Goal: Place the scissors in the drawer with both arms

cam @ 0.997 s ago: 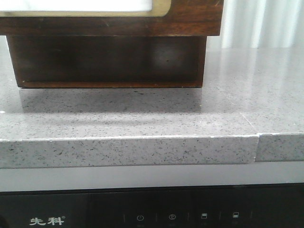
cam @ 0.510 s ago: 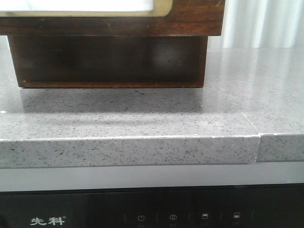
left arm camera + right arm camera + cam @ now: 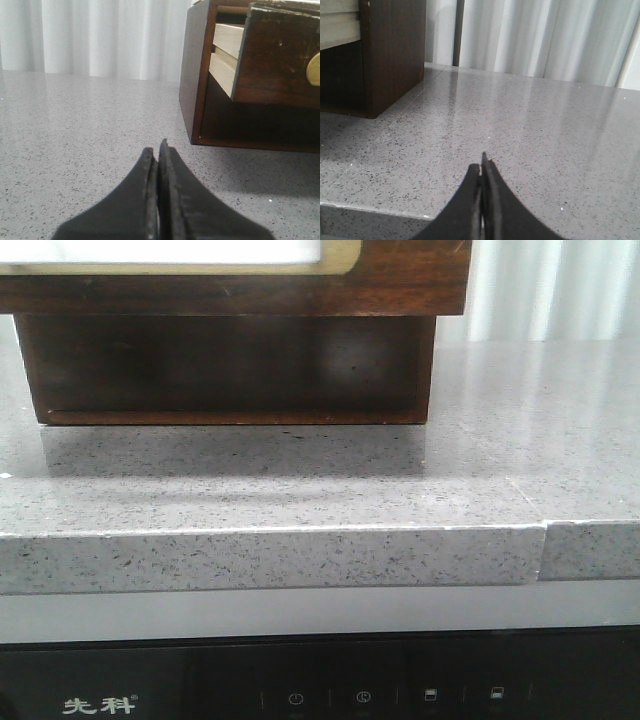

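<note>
The scissors are out of view in every frame. The drawer (image 3: 400, 285) is a dark brown front with a cream-rimmed pale panel, at the top of the front view. It juts out over the dark open cabinet (image 3: 230, 370). In the left wrist view the drawer front (image 3: 280, 55) stands pulled out, its pale side (image 3: 227, 50) showing. My left gripper (image 3: 158, 150) is shut and empty, low over the counter beside the cabinet. My right gripper (image 3: 482, 167) is shut and empty near the counter's front edge, the cabinet side (image 3: 392, 50) away from it. Neither arm shows in the front view.
The grey speckled counter (image 3: 300, 480) has a front edge with a seam (image 3: 543, 550). A black appliance panel (image 3: 300, 695) sits below it. White curtains (image 3: 535, 35) hang behind the counter.
</note>
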Action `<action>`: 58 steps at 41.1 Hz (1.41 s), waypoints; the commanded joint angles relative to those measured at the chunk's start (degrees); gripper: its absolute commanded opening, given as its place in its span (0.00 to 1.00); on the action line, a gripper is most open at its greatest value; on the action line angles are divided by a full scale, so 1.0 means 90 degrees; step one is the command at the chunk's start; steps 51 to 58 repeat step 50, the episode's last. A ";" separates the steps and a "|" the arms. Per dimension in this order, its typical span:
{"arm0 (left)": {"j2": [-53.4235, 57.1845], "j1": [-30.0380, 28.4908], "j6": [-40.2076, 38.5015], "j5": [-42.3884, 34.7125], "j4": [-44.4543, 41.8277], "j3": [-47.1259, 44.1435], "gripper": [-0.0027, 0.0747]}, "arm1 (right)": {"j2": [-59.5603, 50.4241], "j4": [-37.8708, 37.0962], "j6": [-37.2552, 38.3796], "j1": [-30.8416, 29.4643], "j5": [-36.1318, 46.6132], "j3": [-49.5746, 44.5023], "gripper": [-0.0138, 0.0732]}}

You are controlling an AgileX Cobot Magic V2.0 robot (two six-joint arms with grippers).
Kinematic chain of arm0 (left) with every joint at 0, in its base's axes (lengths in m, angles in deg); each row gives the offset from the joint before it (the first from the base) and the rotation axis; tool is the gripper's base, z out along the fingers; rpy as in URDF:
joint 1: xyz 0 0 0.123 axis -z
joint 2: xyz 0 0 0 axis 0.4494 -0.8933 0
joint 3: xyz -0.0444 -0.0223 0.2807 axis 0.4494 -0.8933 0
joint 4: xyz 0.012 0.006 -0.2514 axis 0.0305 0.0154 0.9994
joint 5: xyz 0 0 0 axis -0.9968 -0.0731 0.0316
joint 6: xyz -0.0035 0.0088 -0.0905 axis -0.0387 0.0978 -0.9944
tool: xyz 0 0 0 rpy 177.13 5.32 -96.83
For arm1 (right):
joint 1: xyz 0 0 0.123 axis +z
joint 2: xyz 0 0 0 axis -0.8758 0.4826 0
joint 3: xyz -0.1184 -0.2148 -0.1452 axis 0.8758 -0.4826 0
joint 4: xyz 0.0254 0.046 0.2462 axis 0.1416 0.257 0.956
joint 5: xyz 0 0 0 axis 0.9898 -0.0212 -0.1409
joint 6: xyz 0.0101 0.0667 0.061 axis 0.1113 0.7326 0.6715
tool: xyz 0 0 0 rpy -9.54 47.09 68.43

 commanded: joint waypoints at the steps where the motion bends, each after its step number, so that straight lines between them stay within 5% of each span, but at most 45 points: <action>1: 0.0116 0.0023 -0.0052 -0.0554 0.0042 -0.0166 0.01 | -0.0103 0.0049 0.0085 -0.0037 0.0599 -0.0001 0.08; 7: 0.0116 0.0023 -0.0052 -0.0554 0.0042 -0.0166 0.01 | -0.0103 -0.0208 0.0809 -0.0037 0.0728 -0.0001 0.08; 58: 0.0116 0.0023 -0.0052 -0.0554 0.0042 -0.0166 0.01 | -0.0103 -0.0384 0.0809 -0.0037 0.0718 -0.0001 0.08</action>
